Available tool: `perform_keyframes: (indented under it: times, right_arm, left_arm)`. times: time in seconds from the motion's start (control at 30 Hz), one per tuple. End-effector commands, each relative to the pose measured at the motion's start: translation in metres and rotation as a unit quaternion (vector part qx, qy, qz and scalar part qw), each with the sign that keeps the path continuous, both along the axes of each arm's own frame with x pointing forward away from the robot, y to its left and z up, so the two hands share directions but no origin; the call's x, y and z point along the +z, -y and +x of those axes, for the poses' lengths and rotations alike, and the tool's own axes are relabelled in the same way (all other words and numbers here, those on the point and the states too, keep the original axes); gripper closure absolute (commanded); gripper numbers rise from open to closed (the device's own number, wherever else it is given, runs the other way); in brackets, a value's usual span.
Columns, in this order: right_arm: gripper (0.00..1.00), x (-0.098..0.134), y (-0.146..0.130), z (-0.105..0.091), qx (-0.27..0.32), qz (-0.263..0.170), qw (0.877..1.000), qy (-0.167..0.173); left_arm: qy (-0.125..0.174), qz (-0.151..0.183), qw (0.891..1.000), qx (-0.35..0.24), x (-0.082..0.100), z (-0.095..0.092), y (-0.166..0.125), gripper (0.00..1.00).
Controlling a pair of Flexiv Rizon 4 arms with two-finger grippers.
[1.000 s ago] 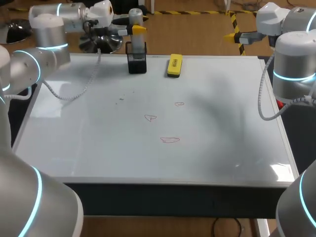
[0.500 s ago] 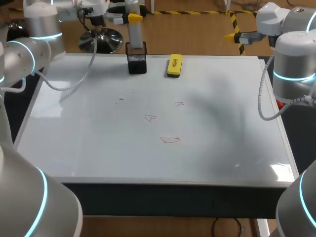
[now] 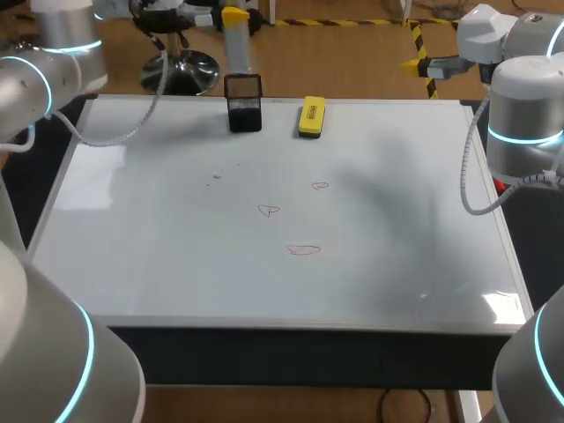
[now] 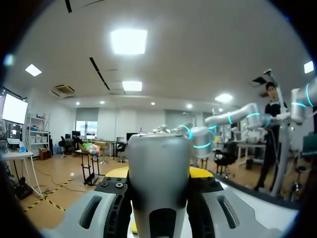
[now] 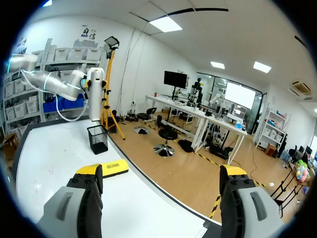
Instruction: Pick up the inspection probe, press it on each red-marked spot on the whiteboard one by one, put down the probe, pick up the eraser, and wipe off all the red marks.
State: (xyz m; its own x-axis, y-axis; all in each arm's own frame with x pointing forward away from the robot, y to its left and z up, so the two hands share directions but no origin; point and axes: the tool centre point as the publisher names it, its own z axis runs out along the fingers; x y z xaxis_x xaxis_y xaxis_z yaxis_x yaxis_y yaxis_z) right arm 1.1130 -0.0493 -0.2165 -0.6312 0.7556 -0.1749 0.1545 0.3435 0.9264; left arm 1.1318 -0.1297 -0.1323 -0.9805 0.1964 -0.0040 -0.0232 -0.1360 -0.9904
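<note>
The left tool [image 3: 231, 18] pinches the probe [image 3: 238, 51] around its middle, upright above the black holder [image 3: 244, 104], clear to carry to the red marks [image 3: 303, 249]. The right tool [image 5: 161, 174] is spread and empty, parked off the whiteboard [image 3: 176, 264]. The eraser [image 3: 311, 116] lies beside the holder.

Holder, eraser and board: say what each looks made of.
Holder: black open mesh, probably metal wire, matte; its walls look gridded. Eraser: yellow, likely hard plastic casing; smooth, crisp edges. Board: glossy white coated panel; glare patches and soft reflections show on it.
</note>
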Motion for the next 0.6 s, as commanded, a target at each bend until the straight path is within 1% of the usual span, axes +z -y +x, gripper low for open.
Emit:
perform_keyframes:
  times: [0.03, 0.13, 0.23, 0.53, 0.6]
  right_arm:
    - [0.00, 0.000, 0.000, 0.000, 0.000, 0.000, 1.000, -0.001]
    - [0.00, 0.000, 0.000, 0.000, 0.000, 0.000, 1.000, -0.001]
    - [0.00, 0.000, 0.000, 0.000, 0.000, 0.000, 1.000, -0.001]
    - [0.00, 0.000, 0.000, 0.000, 0.000, 0.000, 1.000, -0.001]
    - [0.00, 0.000, 0.000, 0.000, 0.000, 0.000, 1.000, -0.001]
  left_arm:
    - [0.000, 0.039, 0.996, 0.086, 0.011, -0.021, -0.018, 1.00]
    - [-0.001, 0.044, 0.994, 0.100, 0.010, -0.030, -0.031, 1.00]
    - [-0.001, 0.050, 0.992, 0.113, 0.005, -0.038, -0.045, 1.00]
    - [-0.015, 0.059, 0.985, 0.160, -0.019, -0.062, -0.091, 1.00]
    - [-0.015, 0.056, 0.985, 0.164, -0.023, -0.068, -0.100, 1.00]
